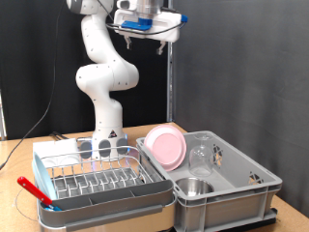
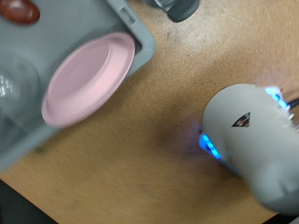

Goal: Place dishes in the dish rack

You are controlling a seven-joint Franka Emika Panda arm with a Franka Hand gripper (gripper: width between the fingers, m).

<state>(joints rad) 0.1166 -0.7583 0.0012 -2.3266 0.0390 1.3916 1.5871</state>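
Hovering at the exterior view's top, the gripper (image 1: 147, 27) is carrying nothing visible; its fingers are spread. Pink plate (image 1: 167, 147), steel bowl (image 1: 194, 187) and drinking glass (image 1: 202, 155) are sitting in the grey crate (image 1: 253, 188), the dish rack (image 1: 97, 182) holding a light-blue plate and a red-handled utensil; the leaning plate is likely to slip during grasping.

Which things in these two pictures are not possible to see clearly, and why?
- Hand: exterior view, fingers small, though spread open; wrist view shows none.
- Steel bowl: partly hidden by the crate wall.
- Glass: wrist view, blurred, cut by the edge.
- Pink plate: blurred.
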